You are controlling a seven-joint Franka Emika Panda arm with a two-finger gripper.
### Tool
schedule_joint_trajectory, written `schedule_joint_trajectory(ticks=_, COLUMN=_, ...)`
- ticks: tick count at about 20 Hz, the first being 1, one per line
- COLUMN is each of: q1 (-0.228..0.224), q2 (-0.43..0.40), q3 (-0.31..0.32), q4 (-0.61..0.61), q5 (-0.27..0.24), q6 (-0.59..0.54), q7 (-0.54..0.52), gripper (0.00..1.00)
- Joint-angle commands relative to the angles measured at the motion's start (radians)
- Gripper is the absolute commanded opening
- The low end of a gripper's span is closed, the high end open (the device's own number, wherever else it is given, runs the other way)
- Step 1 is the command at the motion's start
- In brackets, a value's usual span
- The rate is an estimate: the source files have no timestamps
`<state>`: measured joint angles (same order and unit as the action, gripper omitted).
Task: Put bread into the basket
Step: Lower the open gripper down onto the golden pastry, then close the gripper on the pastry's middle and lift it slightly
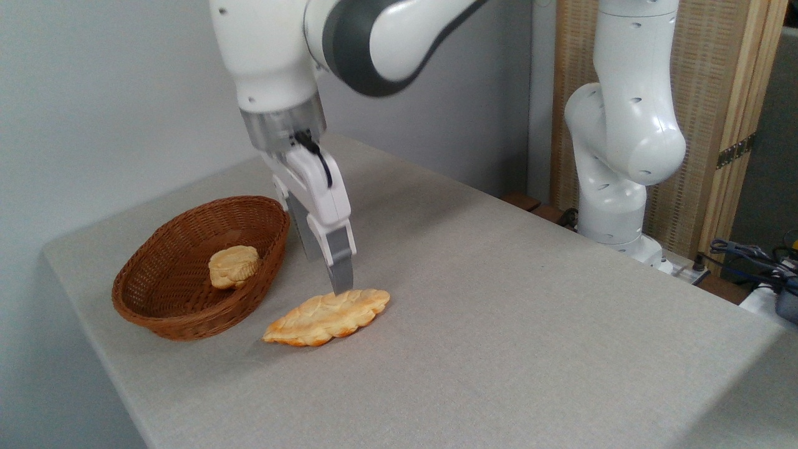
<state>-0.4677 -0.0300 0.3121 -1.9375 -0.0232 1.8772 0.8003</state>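
The bread (pixel 326 317), a long leaf-shaped golden-brown pastry, lies flat on the table just right of the basket. The basket (pixel 187 312) is an oval brown wicker bowl at the table's left. My gripper (pixel 325 275) points straight down over the bread's far edge. Its fingers stand apart, so it is open with nothing held. The nearer fingertip (pixel 341 284) is over the bread's far edge. The farther finger shows behind it, close to the basket's right rim. I cannot tell whether the fingertip touches the bread.
A small round pale-yellow bun (pixel 233 266) lies inside the basket. The table (pixel 499 324) has a grey cloth-like top. The arm's white base (pixel 617 187) stands at the table's far right edge, with cables (pixel 748 255) beyond it.
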Motion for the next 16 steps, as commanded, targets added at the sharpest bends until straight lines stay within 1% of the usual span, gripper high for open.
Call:
schedule_joint_trajectory(ticks=1, q1=-0.006, q2=-0.031, q3=0.005, q4=-0.126, q5=-0.003, q6=0.134, q7=0.030, gripper=1.00)
schedule_joint_trajectory(ticks=3, q1=-0.006, q2=-0.030, q3=0.005, q4=-0.168, q5=-0.003, q6=0.190, q7=0.057, gripper=1.00)
schedule_joint_trajectory(ticks=5, q1=-0.006, q2=-0.025, q3=0.005, q4=-0.192, q5=-0.003, q6=0.223, q7=0.085, gripper=1.00)
schedule_joint_trajectory(ticks=10, q1=-0.008, q2=0.001, q3=0.004, q4=-0.195, q5=-0.004, q6=0.241, q7=0.089, gripper=1.00)
schedule_joint_trajectory(ticks=12, q1=-0.028, q2=0.019, q3=0.004, q4=-0.195, q5=-0.006, q6=0.249, q7=0.088, gripper=1.00)
schedule_joint_trajectory(ticks=14, q1=-0.028, q2=0.028, q3=0.004, q4=-0.195, q5=-0.004, q6=0.252, q7=0.088, gripper=1.00)
schedule_joint_trajectory(ticks=15, q1=-0.028, q2=0.032, q3=0.004, q4=-0.193, q5=-0.004, q6=0.252, q7=0.088, gripper=0.98)
schedule_joint_trajectory(ticks=16, q1=-0.029, q2=0.033, q3=0.004, q4=-0.193, q5=-0.004, q6=0.253, q7=0.089, gripper=0.83)
